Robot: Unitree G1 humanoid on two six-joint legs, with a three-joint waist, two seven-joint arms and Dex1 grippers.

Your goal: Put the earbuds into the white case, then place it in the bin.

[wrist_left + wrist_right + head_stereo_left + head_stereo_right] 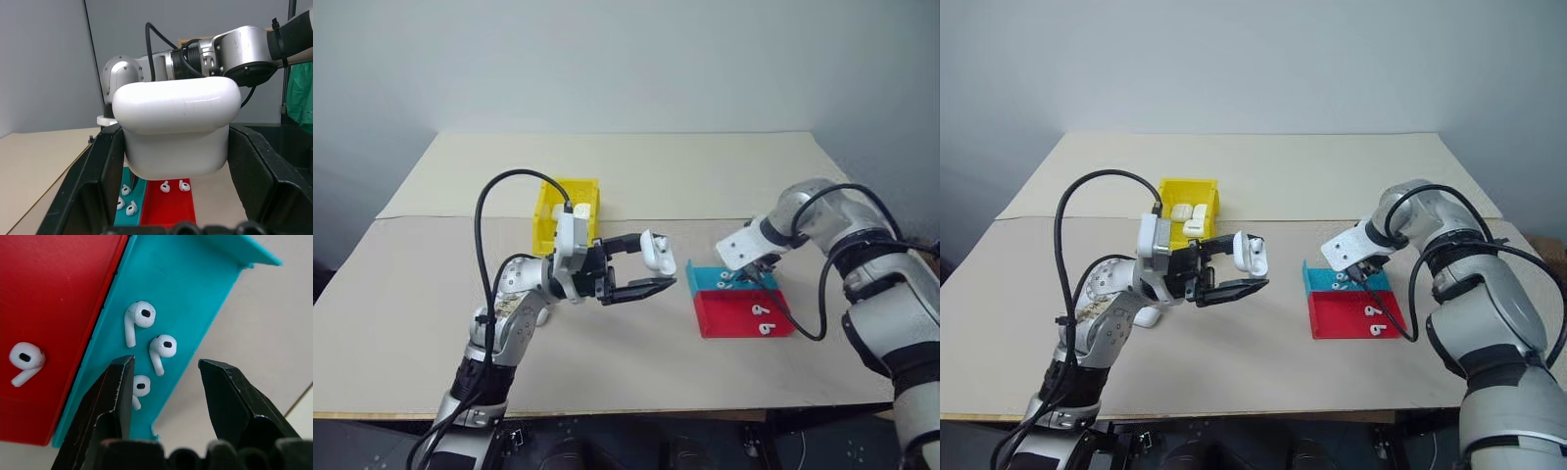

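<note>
Left hand grips an open white case above the counter; right hand hangs over the cyan tray with fingers apart.

The left hand (1239, 272) clamps the white case (1253, 254) between its two fingers, lid raised, over the middle of the counter (636, 176). The left wrist view shows the case's rounded body (176, 127) filling the gap between the fingers. The right wrist view shows three earbuds (161, 348) in the cyan tray (195, 289); one lies partly behind a fingertip of the parted right hand (166, 391), seemingly not yet touched. Two more earbuds lie in the red tray (54, 289). The right eye view shows the bin (1189, 196) toward the counter's far left, with what look like white cases (1190, 213) inside.
</note>
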